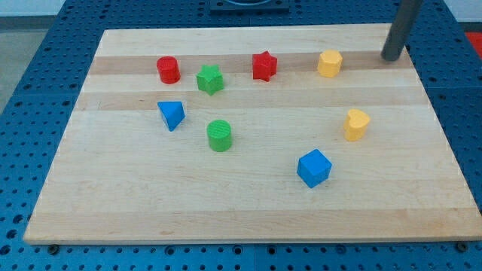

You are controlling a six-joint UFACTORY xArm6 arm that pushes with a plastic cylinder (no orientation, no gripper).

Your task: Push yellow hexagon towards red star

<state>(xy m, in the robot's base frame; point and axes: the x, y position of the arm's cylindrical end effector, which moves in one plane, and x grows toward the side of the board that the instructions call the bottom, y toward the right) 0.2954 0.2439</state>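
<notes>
Approaching: my tip (392, 58), a bare rod holding nothing, is hovering right of the yellow hexagon (329, 63); the red star (264, 66) is sitting left of it, calling for a leftward push.

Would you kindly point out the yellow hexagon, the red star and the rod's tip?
yellow hexagon (329, 63), camera view, middle of the block.
red star (264, 66), camera view, centre of its top face.
my tip (392, 57), camera view, rod's very lower end.

Tool tip (392, 57) sitting upper right on table (248, 218), right of yellow hexagon (329, 64); red star (264, 66) lying left of hexagon.
</notes>
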